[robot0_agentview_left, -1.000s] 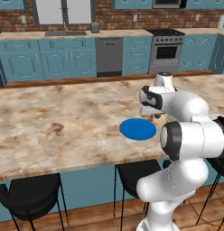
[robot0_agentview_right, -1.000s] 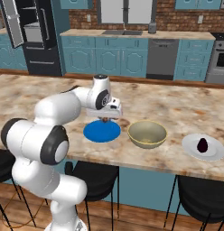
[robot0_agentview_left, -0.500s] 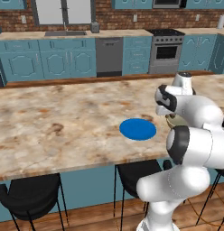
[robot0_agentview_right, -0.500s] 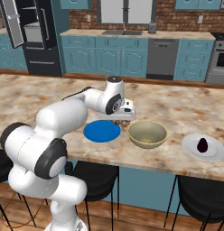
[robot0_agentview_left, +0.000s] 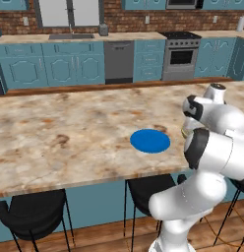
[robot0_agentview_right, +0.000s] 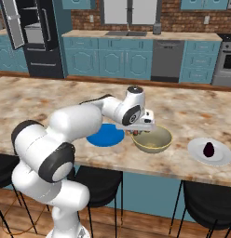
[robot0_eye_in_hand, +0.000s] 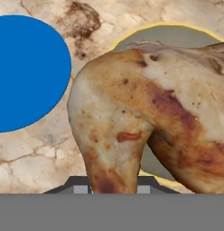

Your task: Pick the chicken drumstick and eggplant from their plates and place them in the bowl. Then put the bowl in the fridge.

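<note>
My gripper is shut on the chicken drumstick and holds it just above the left rim of the tan-yellow bowl. In the hand view the golden-brown drumstick hides most of the fingers, with the bowl behind it and the bare blue plate to the left. On the counter the blue plate lies left of the bowl. The dark purple eggplant rests on a pale plate at the right. The black fridge stands at the far left, door open.
The marble island counter stretches wide to the left of the blue plate. Black stools stand under its near edge. Teal cabinets, a dishwasher and a stove line the back wall.
The arm has swung right, carrying the drumstick from above the blue plate to over the bowl's left rim. Plates, bowl and eggplant have stayed put.
</note>
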